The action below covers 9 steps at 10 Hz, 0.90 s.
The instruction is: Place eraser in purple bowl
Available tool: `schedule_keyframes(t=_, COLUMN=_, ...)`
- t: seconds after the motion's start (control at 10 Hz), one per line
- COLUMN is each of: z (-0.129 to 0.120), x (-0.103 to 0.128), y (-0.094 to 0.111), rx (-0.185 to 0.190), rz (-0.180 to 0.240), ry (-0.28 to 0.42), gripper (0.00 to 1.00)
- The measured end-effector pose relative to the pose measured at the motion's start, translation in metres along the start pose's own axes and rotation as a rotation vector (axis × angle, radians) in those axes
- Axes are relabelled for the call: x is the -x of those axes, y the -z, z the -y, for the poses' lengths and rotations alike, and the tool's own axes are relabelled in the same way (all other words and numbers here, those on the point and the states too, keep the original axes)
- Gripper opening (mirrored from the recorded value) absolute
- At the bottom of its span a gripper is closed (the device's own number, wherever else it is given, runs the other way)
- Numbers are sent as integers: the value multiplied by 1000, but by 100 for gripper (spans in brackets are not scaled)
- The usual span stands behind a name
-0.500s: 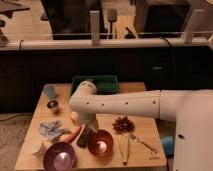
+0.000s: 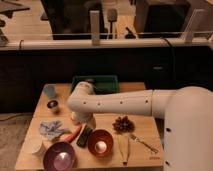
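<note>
The eraser [image 2: 84, 136] lies on the worktop [image 2: 106, 123], its long axis running near-to-far and leaning slightly right, just below my hand [image 2: 83, 121]. I cannot tell how wide the hand is.

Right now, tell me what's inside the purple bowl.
The purple bowl shows only a pale sheen inside; nothing covers it. The eraser lies outside it, close by the gripper.

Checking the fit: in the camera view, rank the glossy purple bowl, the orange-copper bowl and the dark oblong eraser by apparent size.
1. Purple bowl: clearly biggest; it is nearer the camera.
2. Orange-copper bowl: smaller than the purple one.
3. Eraser: clearly smallest.
The gripper is just behind the eraser.
</note>
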Motion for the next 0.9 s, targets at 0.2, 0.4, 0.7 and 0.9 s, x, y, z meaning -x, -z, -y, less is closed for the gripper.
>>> schedule_keyframes(t=0.2, z=-1, x=-5, y=-17, rx=8, rz=16, ry=7, gripper=73)
schedule_keyframes(t=0.4, z=-5, x=-9, y=-37, rx=9, rz=34, ry=11, gripper=76)
schedule_keyframes(t=0.7, z=-14, x=-9, y=-59, rx=9, rz=70, ry=12, gripper=77)
schedule_keyframes(t=0.9, z=-19, x=-7, y=-72, rx=13, rz=93, ry=5, gripper=62)
